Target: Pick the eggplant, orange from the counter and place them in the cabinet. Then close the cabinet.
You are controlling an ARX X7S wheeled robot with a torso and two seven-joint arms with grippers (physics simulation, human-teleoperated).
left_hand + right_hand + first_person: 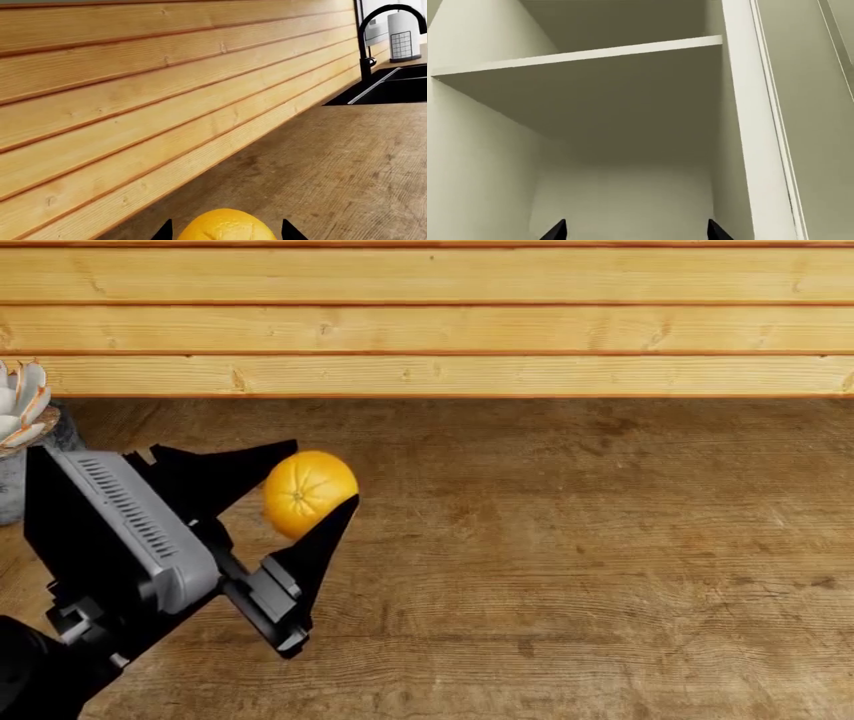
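The orange (307,492) sits between the two black fingers of my left gripper (324,472), over the left part of the brown wooden counter (574,540). In the left wrist view the orange (227,227) fills the gap of the left gripper (228,231), a fingertip on each side, with the counter (333,165) beyond. My right gripper (635,231) is open and holds nothing. It points into the pale cabinet (627,190), below its shelf (580,57). The eggplant is out of view. The right gripper does not show in the head view.
A pale wood-plank wall (427,320) runs along the counter's back. A potted plant (20,430) stands at the far left. Down the counter are a black sink (393,87), a black faucet (365,45) and a white canister (403,35).
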